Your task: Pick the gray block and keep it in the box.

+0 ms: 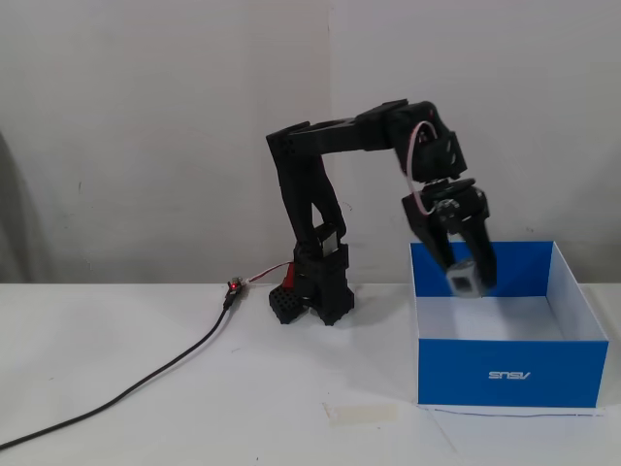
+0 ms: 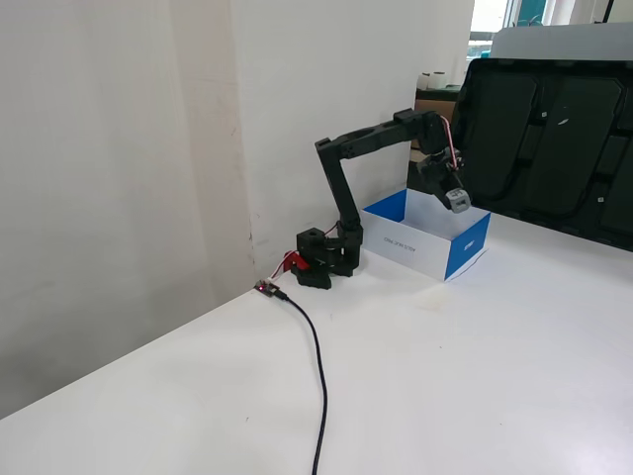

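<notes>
One gripper point(image 1: 468, 279), fingers closed on the gray block point(image 1: 465, 280), hangs above the box point(image 1: 512, 372) interior, near its left wall in a fixed view; the other fixed view point(image 2: 457, 201) confirms the block is held over the opening. Pick-up and carry judged complete; lowering and release remain. Count: one gray block, one box, one arm, one black cable point(image 1: 126, 388) on the table point(image 1: 194, 427).

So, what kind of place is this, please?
Probably an office or lab corner: a plain white table against a bare wall, a small robot arm, and a window behind stacked dark trays.
</notes>
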Action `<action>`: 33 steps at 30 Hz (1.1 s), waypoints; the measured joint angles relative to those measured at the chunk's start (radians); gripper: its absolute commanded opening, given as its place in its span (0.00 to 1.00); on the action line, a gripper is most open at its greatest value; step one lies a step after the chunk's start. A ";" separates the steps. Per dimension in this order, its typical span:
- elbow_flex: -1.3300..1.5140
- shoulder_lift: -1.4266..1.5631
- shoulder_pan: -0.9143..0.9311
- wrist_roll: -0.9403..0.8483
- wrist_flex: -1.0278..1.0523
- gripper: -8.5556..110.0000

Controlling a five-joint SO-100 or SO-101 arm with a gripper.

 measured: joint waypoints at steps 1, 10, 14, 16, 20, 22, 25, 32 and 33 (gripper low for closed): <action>0.000 0.000 -0.029 0.005 0.005 0.17; 0.000 0.000 -0.193 0.021 0.011 0.22; 0.000 0.000 -0.238 0.021 0.025 0.30; 0.000 0.002 -0.247 0.021 0.040 0.31; 0.000 0.002 -0.253 0.021 0.051 0.27; 0.000 0.002 -0.253 0.017 0.051 0.15; 0.000 0.002 -0.239 -0.043 0.054 0.11; 0.067 0.002 -0.075 -0.179 0.067 0.10; 0.075 0.003 -0.040 -0.196 0.067 0.10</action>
